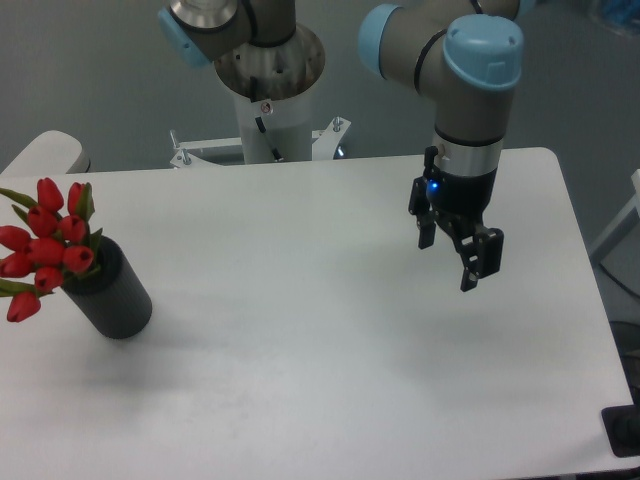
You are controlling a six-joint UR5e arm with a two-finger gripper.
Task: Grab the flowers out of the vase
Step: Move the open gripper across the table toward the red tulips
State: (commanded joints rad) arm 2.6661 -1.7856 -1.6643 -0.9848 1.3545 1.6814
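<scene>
A bunch of red tulip buds, the flowers, leans out to the left of a dark grey-black cylindrical vase near the table's left edge. The stems sit inside the vase mouth. My gripper hangs open above the right half of the table, far to the right of the vase, with nothing between its fingers.
The white table spans the view. The arm's base column stands behind the far edge. A pale rounded object sits at the back left, and a dark item at the lower right corner.
</scene>
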